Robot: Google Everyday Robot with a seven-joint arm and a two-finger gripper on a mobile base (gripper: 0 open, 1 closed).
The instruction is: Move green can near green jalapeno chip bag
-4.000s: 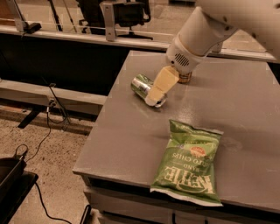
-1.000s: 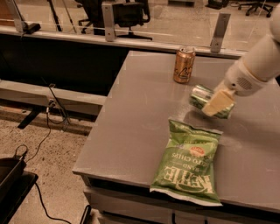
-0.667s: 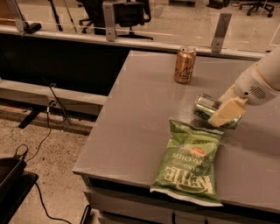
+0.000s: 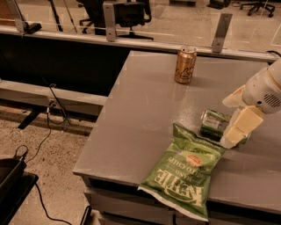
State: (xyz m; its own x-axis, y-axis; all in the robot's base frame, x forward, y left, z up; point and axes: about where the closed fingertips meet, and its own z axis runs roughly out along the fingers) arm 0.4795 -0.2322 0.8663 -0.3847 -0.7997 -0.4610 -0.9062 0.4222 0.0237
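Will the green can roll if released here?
Likely: the green can lies on its side on the table. The chip bag in front may stop it. Its shiny metal could slip in the gripper at its right end.

- Cans: two. One green can (image 4: 214, 124) lying on its side, one copper can (image 4: 185, 65) standing upright.
- Chip bags: one, the green jalapeno chip bag (image 4: 184, 175).
- Grippers: one. The gripper (image 4: 233, 135) is at the green can's right end, low over the right side of the table.
- Tables: one grey table (image 4: 140, 110), carrying both cans and the bag.
- Metal brackets (image 4: 109, 19) on the rail behind the table: three.
- Office chairs (image 4: 120, 9) beyond the rail: two, both cut off by the top edge.
- Floor cables (image 4: 41, 136) at left: several, exact count unclear.
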